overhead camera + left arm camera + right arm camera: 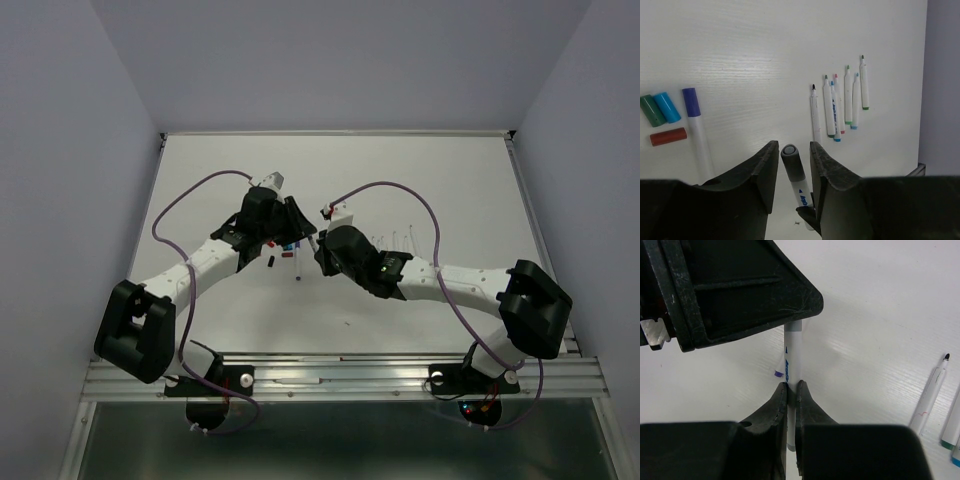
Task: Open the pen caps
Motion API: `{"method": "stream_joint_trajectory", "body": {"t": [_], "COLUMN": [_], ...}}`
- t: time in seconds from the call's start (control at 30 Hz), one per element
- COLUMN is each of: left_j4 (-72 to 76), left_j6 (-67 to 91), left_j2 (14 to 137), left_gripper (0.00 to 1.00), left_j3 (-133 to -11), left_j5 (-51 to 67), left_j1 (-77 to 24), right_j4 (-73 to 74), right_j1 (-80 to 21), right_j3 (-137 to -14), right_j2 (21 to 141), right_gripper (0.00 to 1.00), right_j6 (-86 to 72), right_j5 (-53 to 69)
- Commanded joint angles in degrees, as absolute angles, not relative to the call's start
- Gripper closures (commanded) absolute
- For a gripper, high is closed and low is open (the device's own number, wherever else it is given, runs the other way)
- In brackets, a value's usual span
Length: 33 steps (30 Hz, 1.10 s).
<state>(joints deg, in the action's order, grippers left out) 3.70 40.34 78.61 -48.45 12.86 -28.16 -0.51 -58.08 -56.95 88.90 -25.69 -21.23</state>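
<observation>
A white pen (793, 352) is held above the table, and my right gripper (791, 385) is shut on its barrel. Its dark grey cap (791, 162) points into my left gripper (792, 150), whose jaws stand closely on either side of the cap with a thin strip of table showing on each side. In the top view the left gripper (300, 225) and the right gripper (318, 258) meet at the table's middle. A purple-capped pen (695, 125) lies on the table to the left.
Loose green (651, 110), blue (667, 107) and red (668, 136) caps lie at the left. Several uncapped pens (840, 105) lie in a row to the right; one (932, 390) also shows in the right wrist view. The left gripper's body (740, 290) fills that view's upper left.
</observation>
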Motion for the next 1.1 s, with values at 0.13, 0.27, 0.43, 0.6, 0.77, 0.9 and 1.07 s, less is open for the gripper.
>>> {"method": "stream_joint_trajectory", "body": {"t": [0.13, 0.27, 0.43, 0.6, 0.77, 0.9, 1.07], "left_j4": [6.2, 6.2, 6.3, 6.4, 7.2, 8.3, 9.1], "left_j6": [39.8, 39.9, 40.0, 40.8, 40.3, 40.4, 42.0], "left_j2": [78.1, 78.0, 78.1, 78.1, 80.1, 82.8, 84.4], "left_gripper": [0.67, 0.95, 1.00, 1.00, 1.00, 1.00, 1.00], "left_j3": [-50.5, -50.3, -50.4, -50.7, -54.7, -60.4, -65.7], "left_j5": [12.7, 12.7, 12.3, 9.2, 0.6, -1.0, -1.8], "left_j1": [-28.5, -28.6, -28.5, -28.5, -27.3, -23.7, -20.0], "right_j4": [-3.6, -3.6, -3.6, -3.5, -2.5, -1.7, -2.8], "right_j1": [-57.7, -57.7, -57.7, -57.7, -57.7, -57.7, -57.7], "right_j3": [-60.4, -61.0, -60.8, -59.2, -53.2, -48.1, -43.1], "right_j2": [89.0, 89.5, 89.6, 88.5, 86.2, 83.3, 78.9], "right_gripper": [0.99, 0.99, 0.99, 0.99, 0.99, 0.99, 0.99], "right_j6": [-25.1, -25.0, -24.4, -21.5, -21.3, -23.5, -27.0], "right_j5": [-21.9, -21.7, -20.8, -16.0, -4.1, 4.8, 11.6]}}
